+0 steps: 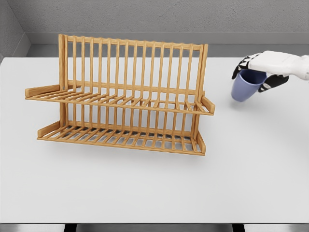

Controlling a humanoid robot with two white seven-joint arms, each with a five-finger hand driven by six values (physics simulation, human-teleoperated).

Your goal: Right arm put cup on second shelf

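Fingers (266, 85) of the right hand (270, 65) wrap the blue cup (244, 87) from above.

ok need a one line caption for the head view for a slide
Right robot hand holds a blue cup tilted above the white table, to the right of an empty two-tier wooden rack.

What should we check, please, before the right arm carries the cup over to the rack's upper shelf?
1. Grasp: right hand closed around the blue cup: ok.
2. Cup lifted clear of the white table: cannot tell.
3. Cup upright: not ok, tilted.
4. Upper shelf of the wooden rack free: ok.
5. Path from cup to rack unobstructed: ok.
6. Left arm clear: not in view, cannot tell.
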